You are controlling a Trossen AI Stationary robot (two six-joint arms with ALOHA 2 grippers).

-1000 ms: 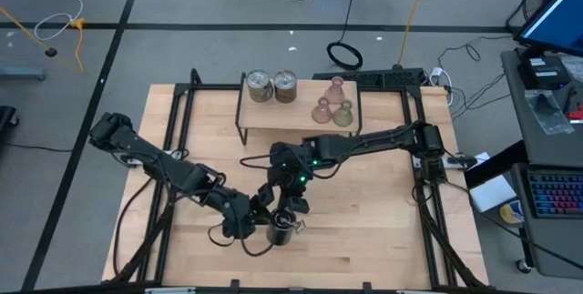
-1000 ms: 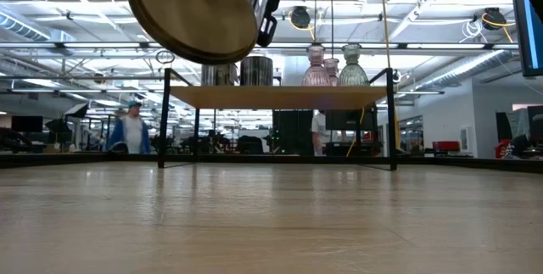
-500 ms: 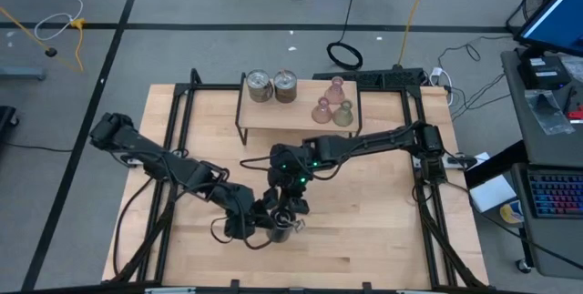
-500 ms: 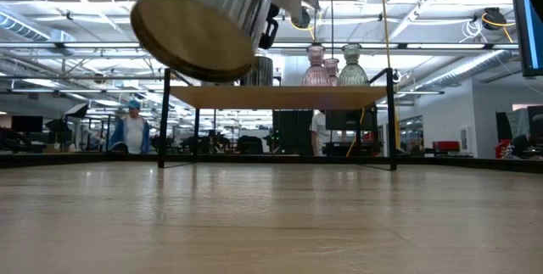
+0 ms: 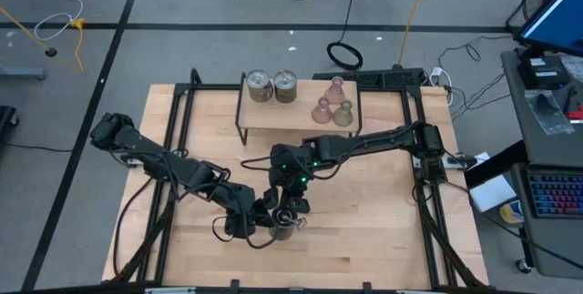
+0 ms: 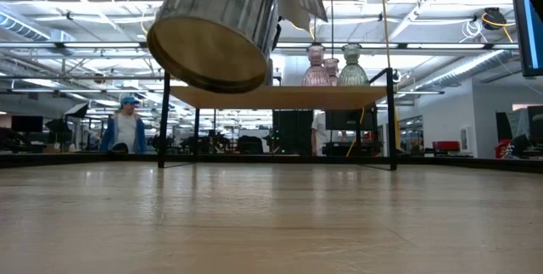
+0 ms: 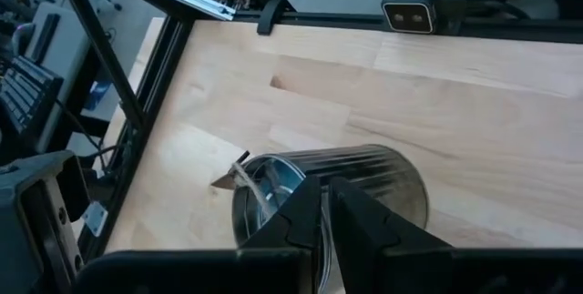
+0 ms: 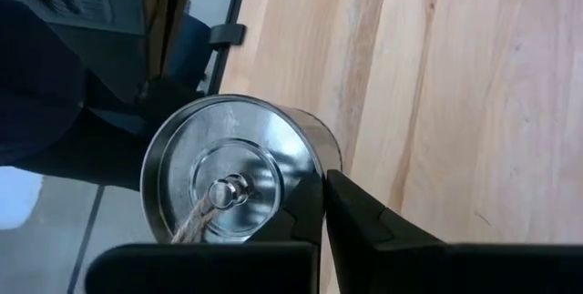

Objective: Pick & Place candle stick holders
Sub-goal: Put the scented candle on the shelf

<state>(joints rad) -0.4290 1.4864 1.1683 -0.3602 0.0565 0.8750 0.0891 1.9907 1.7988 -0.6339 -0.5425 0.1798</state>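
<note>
A shiny silver round holder [image 5: 282, 228] hangs tilted above the table's near middle; it fills the top of the low view [image 6: 216, 28], base toward the camera. My left gripper [image 5: 258, 222] and my right gripper [image 5: 289, 214] are both shut on it, one from each side. Two more silver holders [image 5: 272, 86] and three tinted glass ones [image 5: 332, 105] stand on a small wooden shelf [image 5: 301, 116] at the far middle. My left gripper pinches the holder's wall at the rim of its open end [image 7: 305, 189], one finger inside and one outside. It comes from the table's left. The holder is clear of the table. My right gripper pinches the rim of the open end [image 8: 314, 180], one finger inside and one outside. Its fingers point down from above. The holder hangs tilted below them, its base [image 6: 208, 53] clear of the table.
The shelf stands on thin black legs [image 6: 164, 121] at the far middle. Black metal frames [image 5: 173, 148] run along the table's left and right sides. Bare wood [image 5: 364, 230] lies around the grippers. A person [image 6: 125, 130] stands in the room behind.
The silver holder has tipped more upright between the grippers, its base turning from facing the low camera toward the table. My left gripper has closed on the holder.
</note>
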